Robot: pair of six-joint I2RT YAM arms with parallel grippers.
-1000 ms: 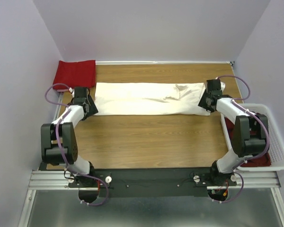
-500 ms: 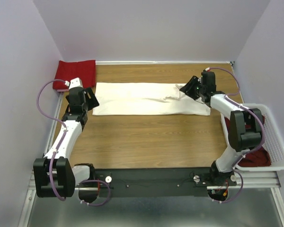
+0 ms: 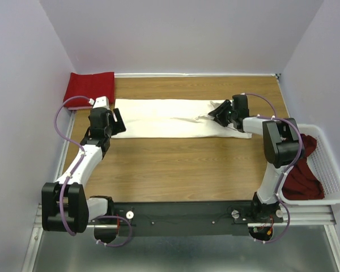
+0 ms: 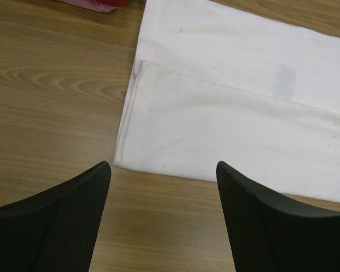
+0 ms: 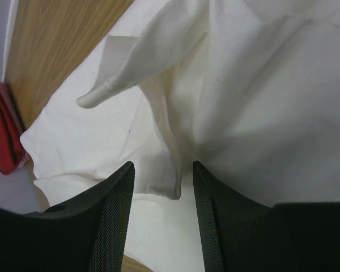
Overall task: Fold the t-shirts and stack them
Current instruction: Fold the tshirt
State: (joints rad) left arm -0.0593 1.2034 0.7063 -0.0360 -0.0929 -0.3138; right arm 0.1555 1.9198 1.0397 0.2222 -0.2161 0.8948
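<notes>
White shirt [image 3: 170,118] lies flat on the table [image 3: 175,164], folded into a long strip running left-right. Its right end is rumpled, with a sleeve flap sticking up [image 5: 141,62].

Left gripper [image 4: 162,165] is released, jaws wide with nothing between them. It hovers over the white shirt's near-left corner, and the wrist view shows the doubled hem edge there.

Right gripper [image 5: 161,164] is also released, with a narrower gap. It sits low over the rumpled right end of the white shirt with a loose fold edge under the gap. No pinch visible.

Red shirt [image 3: 90,86] is folded, just off the white shirt's far-left corner.

Dark red shirt [image 3: 303,170] is bunched in the basket [image 3: 335,184], off the white shirt's right end on the near side.
</notes>
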